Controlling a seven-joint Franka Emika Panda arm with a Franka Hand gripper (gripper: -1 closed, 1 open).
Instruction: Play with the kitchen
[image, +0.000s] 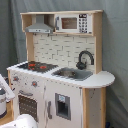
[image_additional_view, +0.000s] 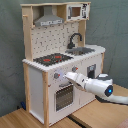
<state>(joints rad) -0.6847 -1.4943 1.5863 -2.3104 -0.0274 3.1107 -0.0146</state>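
Note:
The white and light-wood toy kitchen (image: 95, 80) stands upright in both exterior views, with a black faucet (image: 85, 57), grey sink (image: 72, 74), red-ringed hob (image: 35, 65), hood (image: 40, 25) and microwave (image: 70, 23). In the second exterior view my white gripper (image_additional_view: 67, 76) reaches in from the second exterior view's right. Its tip is out in front of the kitchen (image_additional_view: 35, 85) front panel, short of the knobs (image_additional_view: 56, 76) and just above the oven door (image_additional_view: 64, 97). It does not touch the panel. A white part of the arm (image: 22, 121) shows at the bottom left of the first exterior view.
A grey curtain (image_additional_view: 10, 50) hangs behind the kitchen. It stands on light wooden boards (image_additional_view: 30, 119). My white and dark-grey gripper is at the first exterior view's left edge, with a white slanted part (image: 7, 92) above it.

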